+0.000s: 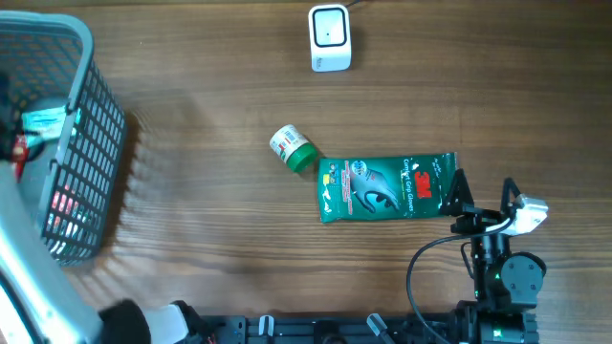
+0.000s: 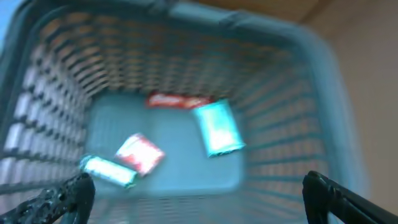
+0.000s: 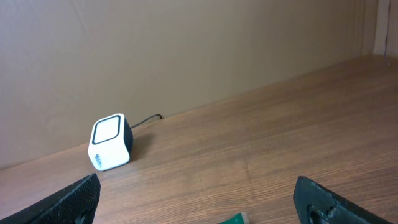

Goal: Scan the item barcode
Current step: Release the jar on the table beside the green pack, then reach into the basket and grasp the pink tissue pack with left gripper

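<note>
L hand (image 2: 199, 193): wide open, empty, over basket (image 2: 50, 93)
R hand (image 1: 483, 191): wide open, empty, by glove pack (image 1: 387, 186)
Scanner (image 1: 330, 38): on bench (image 1: 210, 239), apart from pack

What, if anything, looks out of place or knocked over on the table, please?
The small green-capped bottle lies tipped on its side by the left end of the green glove pack, which lies flat. Nothing looks spilled or damaged.
</note>
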You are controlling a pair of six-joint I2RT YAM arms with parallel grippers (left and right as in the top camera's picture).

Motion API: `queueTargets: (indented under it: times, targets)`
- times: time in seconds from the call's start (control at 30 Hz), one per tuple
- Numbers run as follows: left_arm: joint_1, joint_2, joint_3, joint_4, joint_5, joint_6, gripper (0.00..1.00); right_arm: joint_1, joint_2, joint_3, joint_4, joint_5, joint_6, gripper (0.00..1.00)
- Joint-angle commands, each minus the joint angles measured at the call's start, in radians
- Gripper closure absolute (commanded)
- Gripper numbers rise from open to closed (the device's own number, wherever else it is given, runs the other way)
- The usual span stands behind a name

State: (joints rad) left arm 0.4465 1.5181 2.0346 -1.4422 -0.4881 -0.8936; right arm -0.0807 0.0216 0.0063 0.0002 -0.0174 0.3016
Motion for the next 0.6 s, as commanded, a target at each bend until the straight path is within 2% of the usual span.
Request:
queueTargets:
  times: [0.0,0.1,0.2,0.37,0.47,0.57]
  targets:
    - [0.171,0.084,-0.044,-0.066,0.185,0.139,0.0,0.003,-0.005,-0.001,0.005,0.007,-0.011,0.0]
    - [0.208,0.094,-0.182,0.008,0.177,0.301,0.0,0.003,-0.005,-0.001,0.005,0.007,-0.011,0.0]
    - [0.225,0.094,-0.342,0.132,0.184,0.363,0.0,0.003,-0.005,-0.001,0.005,0.007,-0.011,0.0]
    - [0.237,0.096,-0.571,0.357,0.222,0.559,0.0,0.003,-0.005,-0.001,0.005,0.007,-0.011,0.0]
    - [0.28,0.1,-0.624,0.417,0.229,0.573,0.0,0.003,-0.005,-0.001,0.005,0.007,-0.011,0.0]
    - [0.348,0.124,-0.649,0.452,0.351,0.607,0.0,0.003,-0.005,-0.001,0.005,0.007,-0.011,0.0]
